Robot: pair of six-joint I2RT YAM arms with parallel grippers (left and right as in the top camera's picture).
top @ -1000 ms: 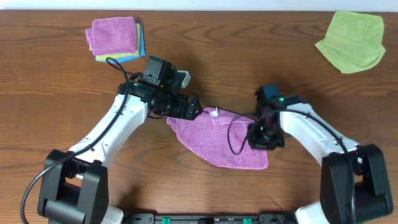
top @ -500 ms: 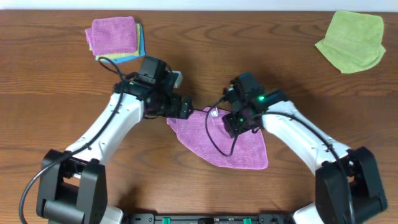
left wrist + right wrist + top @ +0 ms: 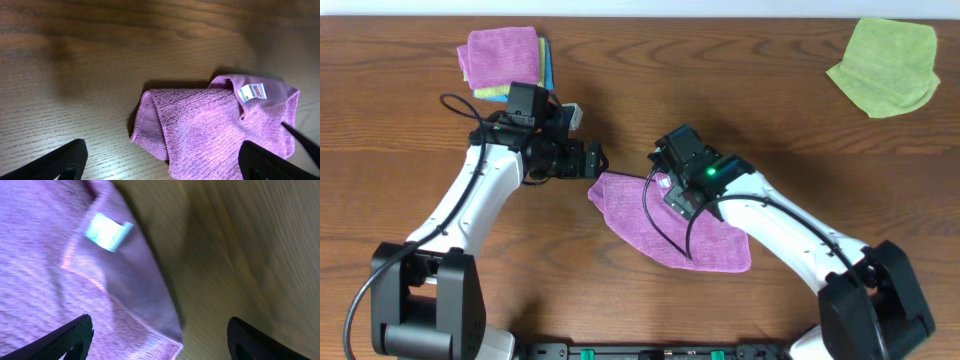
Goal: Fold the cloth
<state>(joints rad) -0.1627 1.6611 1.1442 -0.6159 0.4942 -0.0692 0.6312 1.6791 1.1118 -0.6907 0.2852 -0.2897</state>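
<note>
Nearest the front edge of the wooden table (image 3: 800, 120), the cloth (image 3: 660, 235) is seen lying flat in the near middle, between the two arms, as a lopsided purple wedge that narrows toward the far left. Its small white tag (image 3: 251, 92) is turned face up at the far corner. Just above that corner the right gripper (image 3: 667, 192) is held with its fingers spread wide, and nothing is gripped between them. A second ago it was nearly shut at the cloth's right corner. That corner has stayed in place while the gripper moved across toward the tag and opened, so no new fold is judged laid. The edges are not matched, and squaring or another fold is probably needed. To the left, the left gripper (image 3: 590, 160) is also spread wide and empty. It has been drawn back from the cloth's left corner, which it hovered over earlier, and is now apart from it. Farther back, at the far left, a stack of folded cloths (image 3: 505, 58) is unchanged, and a lime-green cloth (image 3: 885, 65) lies untouched at the far right.
</note>
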